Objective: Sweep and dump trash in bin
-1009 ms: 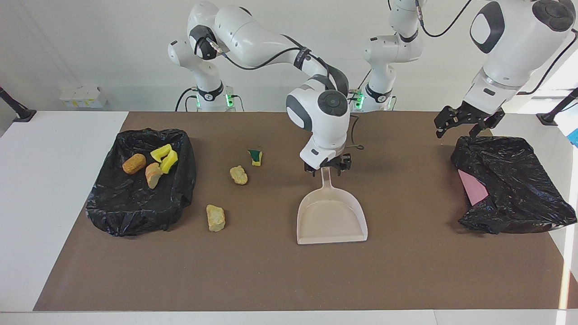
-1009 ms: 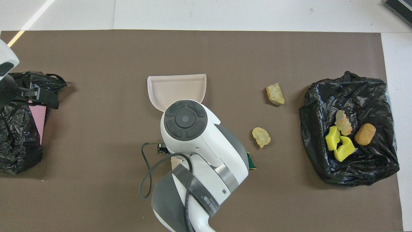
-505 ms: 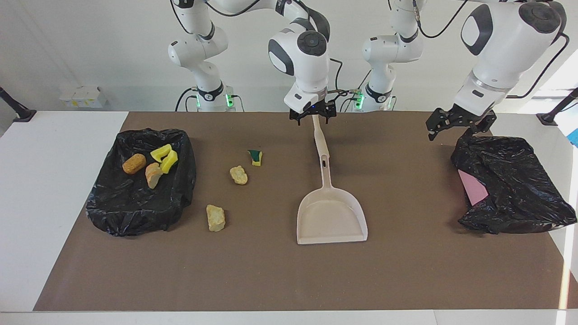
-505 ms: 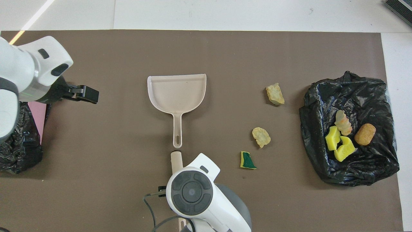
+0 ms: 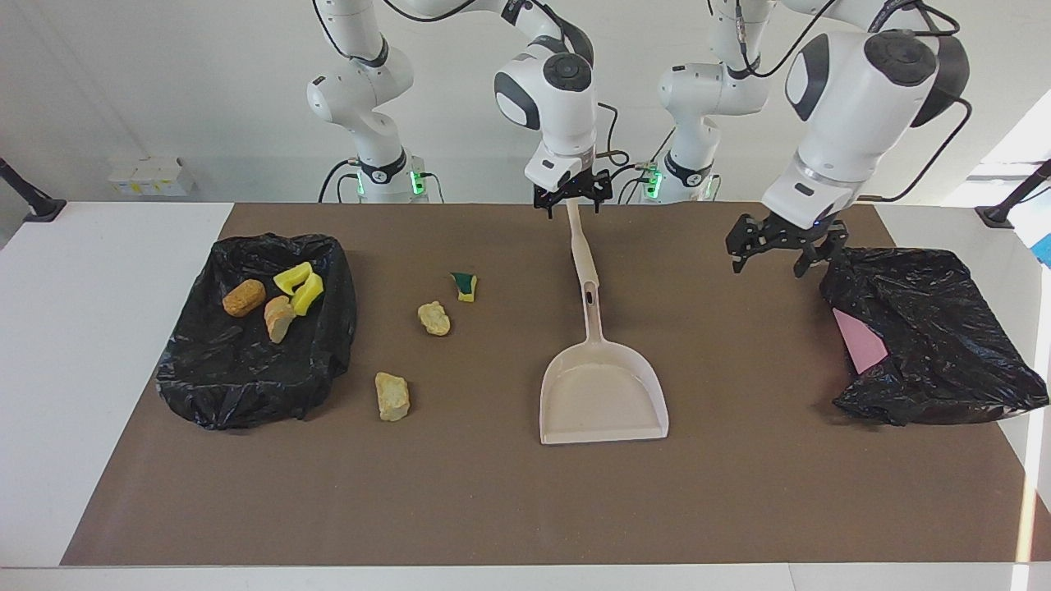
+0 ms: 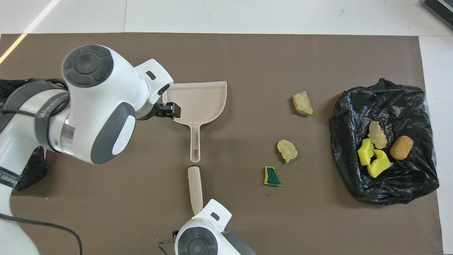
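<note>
Three trash scraps lie on the brown mat: a tan one [image 5: 392,396] [image 6: 302,103], a tan-yellow one [image 5: 433,318] [image 6: 287,150] and a yellow one with a green side [image 5: 465,286] [image 6: 272,176]. Several more scraps [image 5: 279,300] [image 6: 377,148] lie in the black-lined bin [image 5: 254,394] [image 6: 389,193]. The beige dustpan [image 5: 603,398] [image 6: 198,102] lies flat mid-table. The beige brush handle [image 5: 579,246] [image 6: 195,187] lies in line with its handle. My right gripper [image 5: 569,197] is open over that handle's robot-side end. My left gripper [image 5: 780,246] [image 6: 171,109] is open and empty.
A second crumpled black bag [image 5: 936,361] [image 6: 30,170] with a pink sheet [image 5: 858,345] in it lies at the left arm's end of the table. My left gripper hangs in the air between this bag and the dustpan.
My right gripper left the dustpan's handle and drew back toward its base, over the brush handle's end. My left gripper swung from the black bag toward the dustpan. Dustpan and scraps stayed put.
</note>
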